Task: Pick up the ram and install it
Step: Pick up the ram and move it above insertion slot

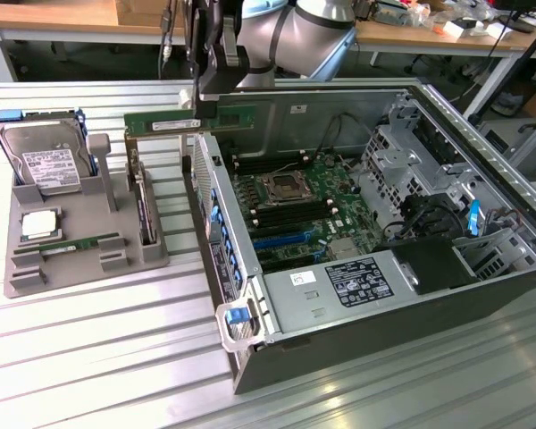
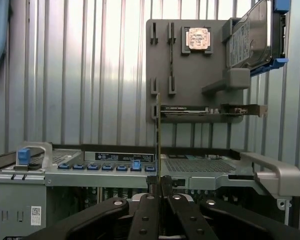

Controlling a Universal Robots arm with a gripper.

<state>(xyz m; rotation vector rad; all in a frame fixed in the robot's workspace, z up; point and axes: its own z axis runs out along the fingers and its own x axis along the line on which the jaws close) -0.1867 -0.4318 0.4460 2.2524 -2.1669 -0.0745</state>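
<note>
Pincer: clamped shut on the ram, gripping its upper long edge near the middle; seen from the wrist view with both black fingers pressed against the board.
Ram: lifted clear in the air, long side level, white label facing the exterior camera; hanging over the open computer case's wall nearest the grey holder; edge-on as a thin upright line in the wrist view.
Seating: not in any memory slot.
Computer case: lying on its side, lid off, motherboard exposed, with a processor socket and long dark slots beside it.
Grey holder: on the table to the exterior view's left of the case, apart from it.
Second stick: standing on its long edge in the holder's slots, a match for the held one.
Processor chip: square and silver, seated in the holder just beside the second stick.
Expansion card: standing on edge at the holder's side nearest the case.
Hard drive: propped at a tilt in the holder's far end, in blue rails.
Table: ribbed metal surface carrying both holder and case.
</note>
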